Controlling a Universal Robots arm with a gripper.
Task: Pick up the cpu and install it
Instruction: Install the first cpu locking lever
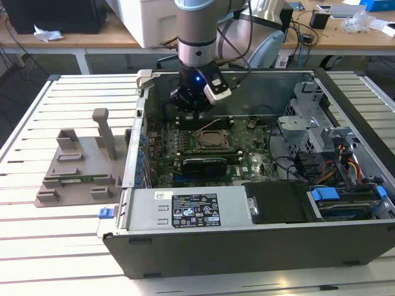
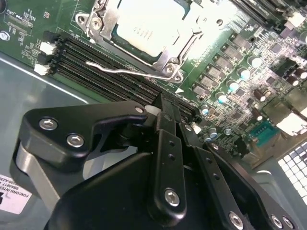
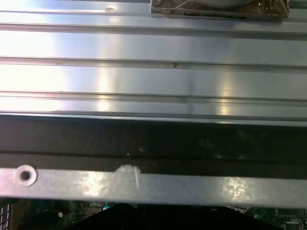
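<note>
White slatted metal makes up the tabletop [image 1: 55, 246], and on it lies an open computer case [image 1: 247, 246] with its side panel off, taking up most of the exterior view. Inside the case a green motherboard [image 1: 247, 163] lies flat, with a silver-grey power supply box [image 1: 197, 209] along the near edge and drive cages with blue tabs toward the exterior view's right. A grey plastic fixture [image 1: 80, 163] with an upright post stands on the tabletop just beside the case, on the exterior view's left. The robot arm [image 1: 196, 37] comes down from above into the case, and its tool [image 1: 192, 111] hovers low over the motherboard at the far edge of the socket. In the second wrist view the tool [image 2: 165, 112] has its black fingers [image 2: 163, 124] drawn together with nothing between them, their tips above the black memory slots [image 2: 96, 60]. The cpu [image 2: 151, 26] sits in its socket, silvery top up, framed by the metal retention bracket [image 2: 103, 19], with a thin wire lever [image 2: 120, 69] sticking up at an angle over the slots. The tool is near the cpu but apart from it.
</note>
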